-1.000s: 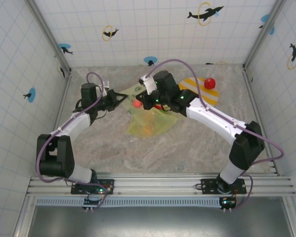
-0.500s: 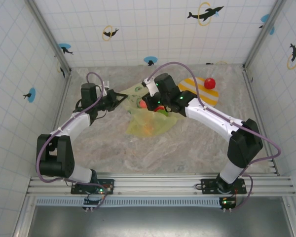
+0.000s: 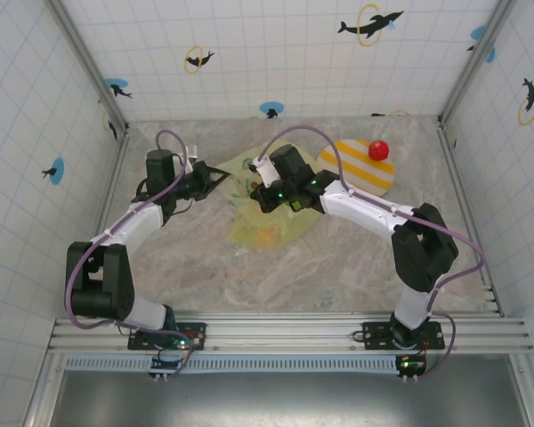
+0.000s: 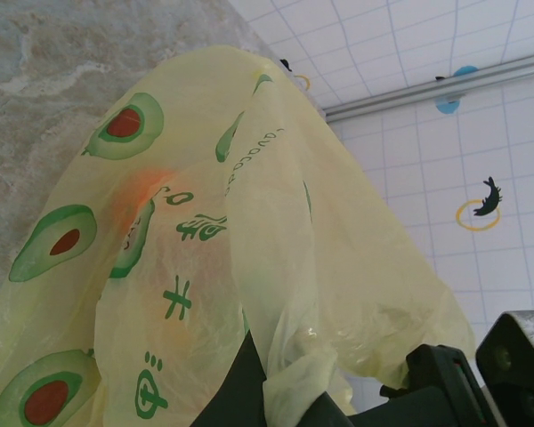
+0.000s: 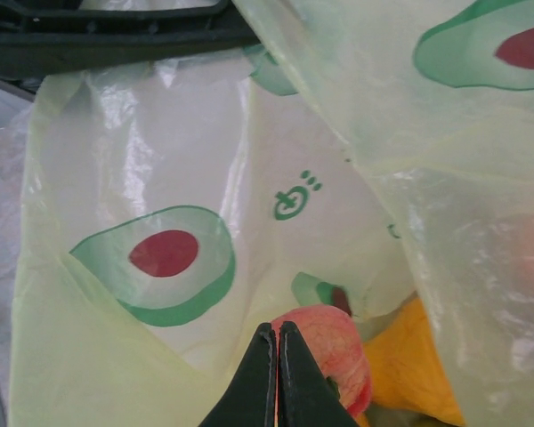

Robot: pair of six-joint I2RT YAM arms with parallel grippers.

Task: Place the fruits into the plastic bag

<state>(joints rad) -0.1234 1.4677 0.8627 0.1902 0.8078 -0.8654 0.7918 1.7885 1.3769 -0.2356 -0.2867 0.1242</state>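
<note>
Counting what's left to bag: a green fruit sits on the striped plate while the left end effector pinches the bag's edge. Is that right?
Not quite: the fruit on the striped plate is red, not green, as the top external view shows. The left end effector does pinch the bag at its edge.

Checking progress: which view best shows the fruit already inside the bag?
Right wrist: a pink-red fruit and an orange one lie in plain sight inside the plastic bag. Left wrist gives an orange blur through the plastic; top external, a faint orange spot.
</note>
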